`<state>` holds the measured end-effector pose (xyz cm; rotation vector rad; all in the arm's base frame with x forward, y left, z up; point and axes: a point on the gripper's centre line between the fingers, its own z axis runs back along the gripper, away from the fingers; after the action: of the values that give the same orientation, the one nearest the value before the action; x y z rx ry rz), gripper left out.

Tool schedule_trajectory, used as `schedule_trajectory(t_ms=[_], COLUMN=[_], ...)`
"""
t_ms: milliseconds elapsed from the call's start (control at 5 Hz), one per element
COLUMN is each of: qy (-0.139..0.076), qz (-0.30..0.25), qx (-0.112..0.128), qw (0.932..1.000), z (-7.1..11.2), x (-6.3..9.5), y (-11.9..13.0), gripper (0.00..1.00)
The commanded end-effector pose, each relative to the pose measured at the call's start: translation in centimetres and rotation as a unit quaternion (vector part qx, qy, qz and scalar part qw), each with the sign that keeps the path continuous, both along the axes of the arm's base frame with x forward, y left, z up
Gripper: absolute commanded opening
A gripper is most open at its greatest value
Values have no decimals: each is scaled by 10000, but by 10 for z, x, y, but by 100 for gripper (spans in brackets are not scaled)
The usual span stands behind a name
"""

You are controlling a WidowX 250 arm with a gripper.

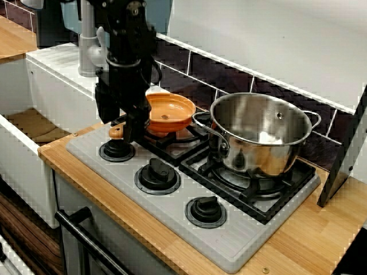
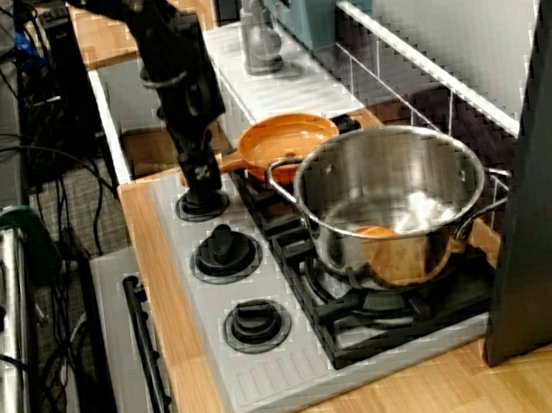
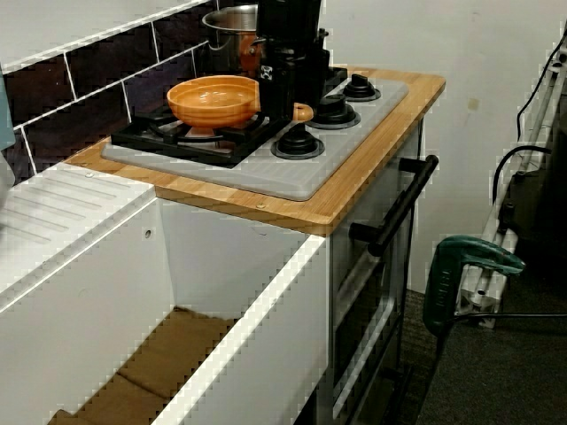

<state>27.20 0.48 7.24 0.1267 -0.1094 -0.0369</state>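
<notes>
Stove (image 1: 172, 223) | hand (image 1: 131, 136) at handle (image 1: 116, 132) of orange pan (image 1: 169, 112) | steel pot (image 1: 258, 134) beside

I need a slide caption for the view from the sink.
Gripper at the handle of the orange pan; steel pot behind it.

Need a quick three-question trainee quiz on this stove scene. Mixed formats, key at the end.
1. True or false: the steel pot shares a burner with the orange pan.
2. How many knobs line the front of the stove?
3. The gripper is at: A) the pot's rim, B) the pan's handle, C) the faucet.
Key: 1 false; 2 three; 3 B.
</notes>
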Motion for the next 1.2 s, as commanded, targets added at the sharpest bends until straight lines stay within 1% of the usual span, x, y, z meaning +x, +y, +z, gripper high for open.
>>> schedule_trajectory(t_ms=[0, 200, 400, 600, 800, 1000], qy=[-382, -431, -495, -541, -666, -684], qz=[-37, -48, -4, 154, 343, 342], qx=[-266, -381, -438, -427, -407, -435], qw=[9989, 9983, 9978, 9975, 9964, 9961], z=[50, 61, 73, 85, 97, 101], x=[0, -1, 0, 7, 16, 24], y=[4, 6, 4, -5, -20, -34], gripper=[100, 100, 100, 100, 100, 100])
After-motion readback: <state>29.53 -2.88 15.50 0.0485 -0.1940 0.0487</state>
